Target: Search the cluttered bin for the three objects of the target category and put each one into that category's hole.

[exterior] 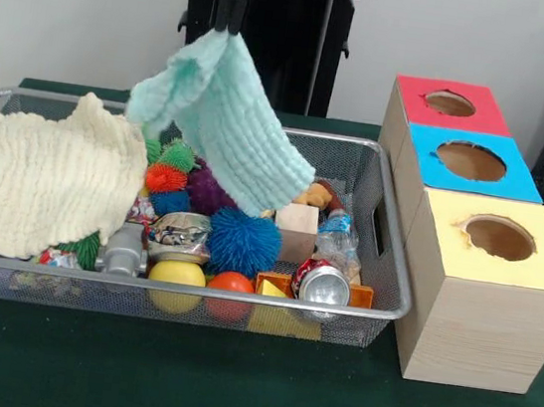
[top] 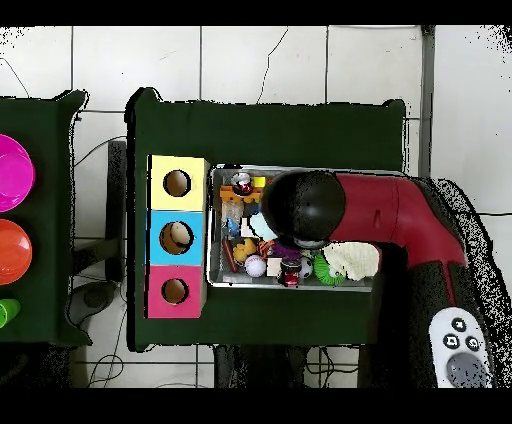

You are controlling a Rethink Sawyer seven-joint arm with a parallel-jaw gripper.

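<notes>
Hanging from the claw point(exterior: 229, 25): mint-green knitted cloth point(exterior: 225, 117), pinched at its top corner, claw clamped on it, lifted clear above the wire bin point(exterior: 391, 249). Long axis of cloth slanting down from claw toward the box row; lower end draping just over the blue spiky ball point(exterior: 244, 241) and purple spiky ball point(exterior: 209, 191), contact with them not discernible.

Relation governing next move, as judged: box row point(exterior: 478, 241) lying to the picture-right of the claw in front view, beyond the bin's end wall; red-topped hole point(exterior: 450, 103) farthest back, blue-topped hole point(exterior: 470, 160) in the middle, yellow-topped hole point(exterior: 499, 237) nearest the camera. Hole assigned to cloths not determinable from the frames.

Remaining in bin: cream knitted cloth point(exterior: 50, 177) heaped at the end away from the boxes, probable second item of the category; third not visible, possibly buried. Also crushed can point(exterior: 322, 282), plastic bottle point(exterior: 335, 234), wooden block point(exterior: 295, 232).

Overhead view: arm point(top: 370, 215) covering part of the bin; cloth not distinguishable.
</notes>
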